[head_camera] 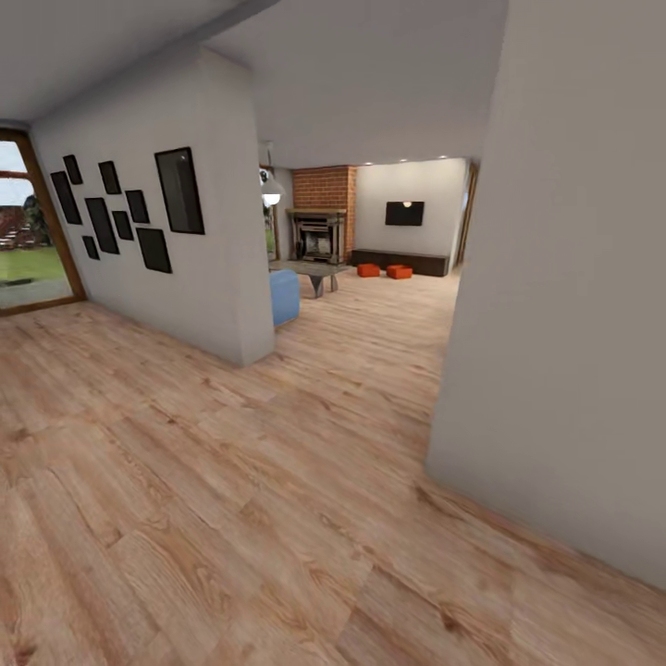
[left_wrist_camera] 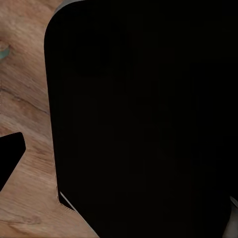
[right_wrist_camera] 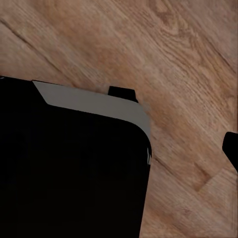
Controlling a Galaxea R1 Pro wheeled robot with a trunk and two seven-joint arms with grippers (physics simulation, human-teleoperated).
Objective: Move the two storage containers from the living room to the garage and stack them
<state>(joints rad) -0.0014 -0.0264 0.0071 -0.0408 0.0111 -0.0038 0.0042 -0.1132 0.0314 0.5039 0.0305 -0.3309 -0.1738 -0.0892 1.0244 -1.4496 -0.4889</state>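
The two storage containers [head_camera: 368, 270] [head_camera: 399, 272] are small orange-red bins far ahead in the head view. They sit side by side on the wood floor of the living room, in front of the long low dark cabinet [head_camera: 400, 263]. In the left wrist view one dark fingertip [left_wrist_camera: 11, 156] shows at the frame's edge over wood planks. In the right wrist view another dark fingertip [right_wrist_camera: 231, 148] also sits at the edge. Both sets of fingers are spread wide and hold nothing.
A white wall corner [head_camera: 555, 324] stands close on the right. Another wall [head_camera: 185, 268] with black picture frames juts out on the left. Between them a plank floor [head_camera: 351, 370] leads past a blue seat [head_camera: 284, 296] and a low table [head_camera: 314, 271] toward the brick fireplace [head_camera: 321, 227] and TV [head_camera: 404, 214].
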